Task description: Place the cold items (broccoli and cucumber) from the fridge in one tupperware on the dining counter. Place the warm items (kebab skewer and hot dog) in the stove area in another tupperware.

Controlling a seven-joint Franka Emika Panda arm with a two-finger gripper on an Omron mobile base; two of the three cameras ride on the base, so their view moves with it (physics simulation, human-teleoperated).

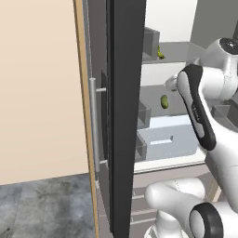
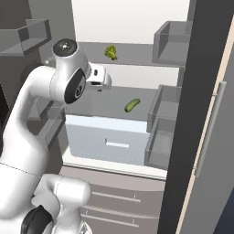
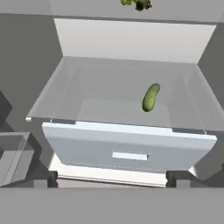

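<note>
cucumber (image 3: 151, 97) on shelf, broccoli (image 2: 110, 52) perhaps above

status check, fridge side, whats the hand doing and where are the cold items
Jaws open, holding nothing, gripper in front of the open fridge. Cucumber lying on the glass shelf above the drawer. Broccoli one shelf up. Nothing blocking the cucumber.

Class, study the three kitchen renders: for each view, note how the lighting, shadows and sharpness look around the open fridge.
Left base view: flat light, the dark fridge door almost featureless, the cucumber small and soft-edged. Right base view: bright white back wall, the broccoli blurry, with faint shading under the shelf. Hand view: even, glare-free light, the cucumber the sharpest object, with hardly any cast shadow.
</note>
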